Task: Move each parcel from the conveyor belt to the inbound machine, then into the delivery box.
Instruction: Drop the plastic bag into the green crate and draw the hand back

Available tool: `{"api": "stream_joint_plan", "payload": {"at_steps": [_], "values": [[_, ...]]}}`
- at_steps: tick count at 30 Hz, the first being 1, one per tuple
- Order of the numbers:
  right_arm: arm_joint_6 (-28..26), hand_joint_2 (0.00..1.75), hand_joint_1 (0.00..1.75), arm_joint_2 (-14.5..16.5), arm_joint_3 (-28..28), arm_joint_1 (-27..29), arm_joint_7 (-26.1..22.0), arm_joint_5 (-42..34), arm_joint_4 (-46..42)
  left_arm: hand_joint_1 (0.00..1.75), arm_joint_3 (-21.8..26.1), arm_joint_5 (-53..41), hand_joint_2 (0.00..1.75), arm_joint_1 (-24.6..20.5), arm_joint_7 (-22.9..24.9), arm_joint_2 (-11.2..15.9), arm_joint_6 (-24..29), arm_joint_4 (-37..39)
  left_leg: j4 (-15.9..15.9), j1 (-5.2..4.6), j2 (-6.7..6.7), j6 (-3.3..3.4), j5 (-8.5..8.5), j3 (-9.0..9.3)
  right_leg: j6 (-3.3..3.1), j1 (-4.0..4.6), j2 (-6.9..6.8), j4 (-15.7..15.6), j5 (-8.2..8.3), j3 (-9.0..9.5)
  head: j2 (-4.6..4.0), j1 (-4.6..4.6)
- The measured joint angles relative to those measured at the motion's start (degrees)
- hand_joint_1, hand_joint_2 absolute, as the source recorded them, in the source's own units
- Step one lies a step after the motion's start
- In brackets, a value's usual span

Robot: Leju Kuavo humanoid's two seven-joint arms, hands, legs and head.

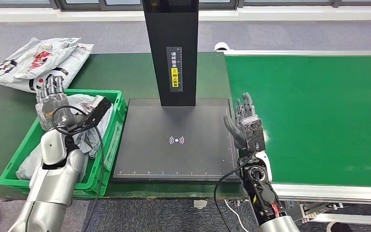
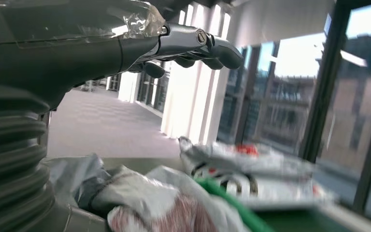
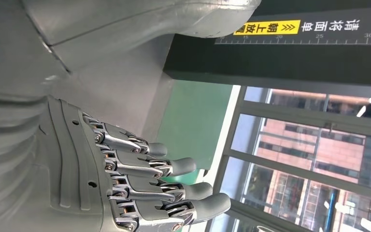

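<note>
The green conveyor belt (image 1: 314, 111) on the right carries no parcel. The black inbound machine plate (image 1: 176, 140) with its black post (image 1: 173, 48) sits in the middle, bare. A green delivery box (image 1: 111, 128) on the left holds grey and white parcels (image 1: 84, 104). My left hand (image 1: 49, 99) hovers above the box, fingers spread and holding nothing; in the left wrist view its fingers (image 2: 193, 46) stretch over crumpled parcels (image 2: 164, 205). My right hand (image 1: 244, 124) stands upright between the plate and the belt, fingers apart and holding nothing (image 3: 140, 183).
More parcels (image 1: 38, 60) lie stacked on the dark green table behind the box. The belt's silver rail (image 1: 328, 193) runs along the near edge. Grey carpet lies beyond the table.
</note>
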Motion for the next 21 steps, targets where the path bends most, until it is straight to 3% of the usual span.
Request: {"api": "stream_joint_plan", "payload": {"at_steps": [8, 14, 16, 19, 21], "values": [[0.58, 1.75, 0.0, 0.02, 0.0, -0.11, 1.09, 1.06, 0.02, 0.0, -2.56, -1.73, 1.75, 0.87, 0.81, 0.12, -6.22, -2.49, 0.0, -0.01, -0.01, 0.0, 0.0, 0.0, 0.0, -0.01, 0.0, 0.0, 0.0, 0.01, -0.01, 0.01], [2.48, 1.75, 0.0, 0.02, 0.0, -0.09, 2.51, 2.79, 0.02, 0.0, -4.27, -5.03, 1.75, 2.64, 2.16, 1.7, -14.53, -5.05, 0.0, 0.0, 0.03, 0.0, -0.01, 0.0, 0.0, 0.0, 0.02, 0.0, 0.0, -0.01, -0.01, 0.01], [3.55, 1.75, 0.0, 0.01, -0.01, -0.1, 3.1, 3.72, 0.02, 0.0, -4.64, -4.74, 1.75, 3.65, 0.72, 2.58, -18.69, -5.97, -0.01, 0.0, 0.04, 0.0, -0.01, 0.0, -0.01, 0.0, 0.02, 0.0, -0.01, -0.01, -0.01, 0.01], [4.81, 1.75, 0.0, -0.03, 0.0, -0.27, 3.74, 5.14, 0.18, 0.0, -5.09, -0.6, 1.75, 5.04, -5.28, 4.67, -25.35, -6.37, -0.02, 0.01, 0.05, 0.0, -0.01, 0.0, -0.02, 0.01, 0.04, 0.0, -0.02, -0.01, -0.01, 0.0], [5.06, 1.75, 0.0, -0.05, 0.01, -0.36, 3.88, 5.49, 0.3, 0.0, -5.17, 1.05, 1.75, 5.38, -7.44, 5.42, -26.96, -6.32, -0.02, 0.01, 0.06, -0.01, -0.01, 0.01, -0.02, 0.02, 0.05, 0.0, -0.02, -0.02, 0.0, 0.0]]}}
